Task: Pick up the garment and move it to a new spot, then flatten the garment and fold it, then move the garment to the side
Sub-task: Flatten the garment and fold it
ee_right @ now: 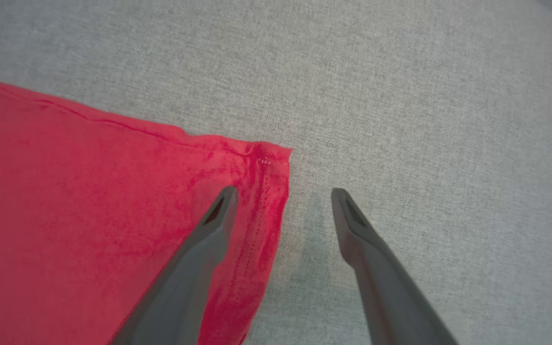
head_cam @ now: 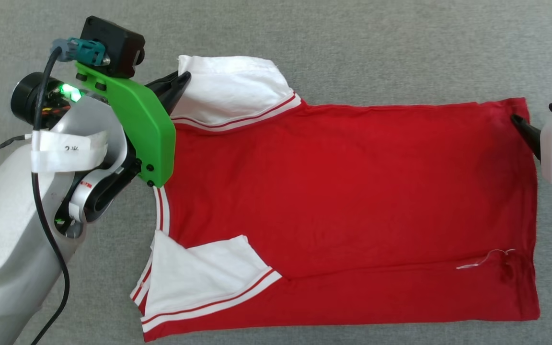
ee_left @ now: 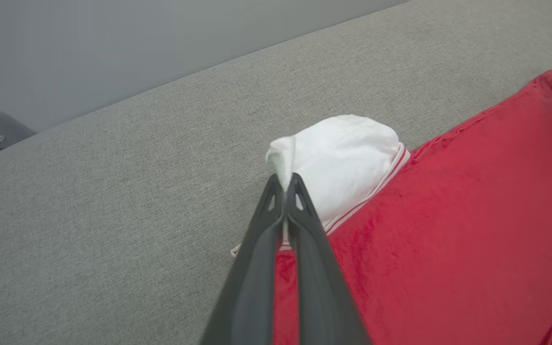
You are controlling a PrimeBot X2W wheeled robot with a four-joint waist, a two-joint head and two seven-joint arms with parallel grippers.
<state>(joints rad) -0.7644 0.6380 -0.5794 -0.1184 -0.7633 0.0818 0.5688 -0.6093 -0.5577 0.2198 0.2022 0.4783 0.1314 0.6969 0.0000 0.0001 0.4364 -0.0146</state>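
- Nearest the robot, well to the robot's side of both pincers, the near white short sleeve with its red-and-white striped trim lies folded inward over the red body.
- The garment, a red jersey-style T-shirt with white short sleeves, lies spread flat on the grey woven cloth surface with a plain red side up. Its long axis runs from one pincer to the other, with the collar end at the left pincer and the hem end at the right.
- The left pincer is clenched. Its two long dark fingers are pressed together on the edge of the far white sleeve, with white cloth nipped between the tips. The sleeve bunches just beyond them.
- The right pincer is released and spread wide, straddling the hem edge just short of its far corner. One finger is over red cloth, the other over bare grey surface. I cannot tell whether the tips touch down.
- Both pincers sit near the far long edge, so the whole shirt lies toward the robot from them. Each arm is nearer its own end. A fold would likely draw that edge toward the robot across the short axis, once the right pincer has closed on its corner.
- Past both pincers the grey cloth carries on.
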